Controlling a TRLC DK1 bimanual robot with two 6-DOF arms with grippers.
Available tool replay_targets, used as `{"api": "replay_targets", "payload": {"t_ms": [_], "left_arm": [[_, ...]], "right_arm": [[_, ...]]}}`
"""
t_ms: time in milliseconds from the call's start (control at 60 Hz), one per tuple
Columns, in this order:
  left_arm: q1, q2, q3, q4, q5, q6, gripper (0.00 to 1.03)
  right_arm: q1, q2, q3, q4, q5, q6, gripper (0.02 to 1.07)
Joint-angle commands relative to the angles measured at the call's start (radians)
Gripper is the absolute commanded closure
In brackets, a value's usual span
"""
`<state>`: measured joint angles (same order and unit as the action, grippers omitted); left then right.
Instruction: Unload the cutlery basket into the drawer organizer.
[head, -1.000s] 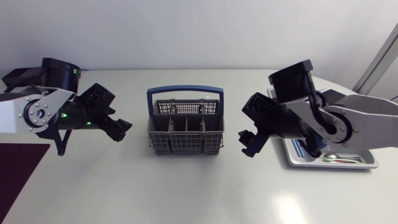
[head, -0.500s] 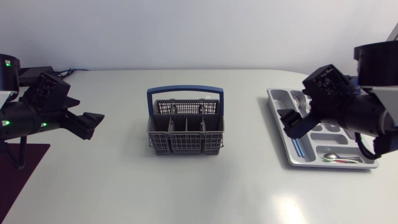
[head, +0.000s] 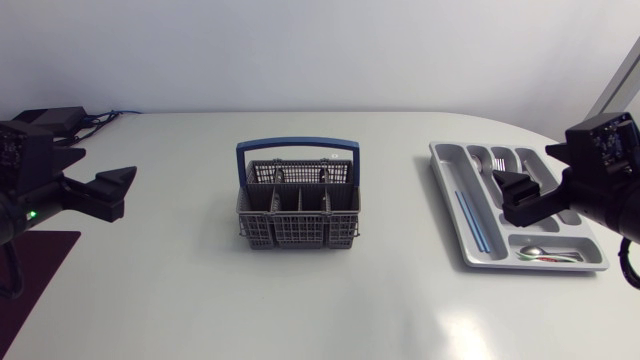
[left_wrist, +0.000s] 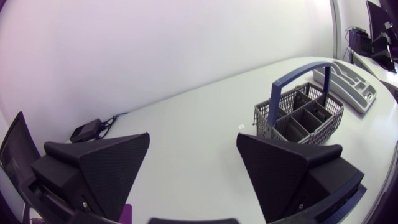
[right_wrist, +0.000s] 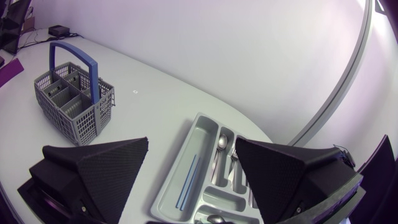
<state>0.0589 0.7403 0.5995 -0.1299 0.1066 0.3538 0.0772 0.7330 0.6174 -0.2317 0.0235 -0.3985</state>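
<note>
Left gripper (left_wrist: 193, 140): fingers wide apart, holding nothing, at the table's (head: 300, 310) left edge.
Right gripper (right_wrist: 191, 143): wide open, empty, over the drawer organizer (head: 448, 190).
Drawer organizer: grey, at the table's right; spoon (head: 535, 253) in the nearest compartment, blue strip (head: 468, 218) in the long one, cutlery (head: 485, 158) in the far ones.
Cutlery basket (head: 297, 232): grey with a blue handle (head: 297, 145), mid-table; visible compartments look empty.

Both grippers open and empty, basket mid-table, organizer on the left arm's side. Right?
No. The head view shows the organizer on the right arm's side. The rest holds: left gripper and right gripper open and empty, basket mid-table.
</note>
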Motion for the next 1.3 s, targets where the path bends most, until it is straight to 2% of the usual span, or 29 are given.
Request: {"api": "replay_targets", "payload": {"t_ms": [0, 100, 283, 467, 1167, 1283], "left_arm": [[0.01, -0.064, -0.067, 0.05, -0.001, -0.067, 0.05], [0.015, -0.124, -0.122, 0.102, -0.001, -0.11, 0.05], [0.019, -0.191, -0.17, 0.115, -0.001, -0.162, 0.05], [0.005, -0.239, -0.231, 0.15, 0.002, -0.182, 0.05], [-0.044, -0.622, -0.513, 0.135, -0.081, -0.313, 0.06], [-0.051, -0.682, -0.557, 0.132, -0.094, -0.334, 0.06]], "right_arm": [[-0.011, -0.047, -0.044, 0.022, 0.003, 0.035, 0.06], [-0.014, -0.093, -0.084, 0.037, 0.012, 0.043, 0.06], [-0.016, -0.231, -0.188, 0.107, 0.115, 0.081, 0.06], [-0.027, -0.335, -0.275, 0.133, 0.089, 0.145, 0.06], [-0.075, -0.718, -0.604, 0.228, -0.019, 0.389, 0.06], [-0.077, -0.733, -0.617, 0.232, -0.023, 0.398, 0.06]]}}
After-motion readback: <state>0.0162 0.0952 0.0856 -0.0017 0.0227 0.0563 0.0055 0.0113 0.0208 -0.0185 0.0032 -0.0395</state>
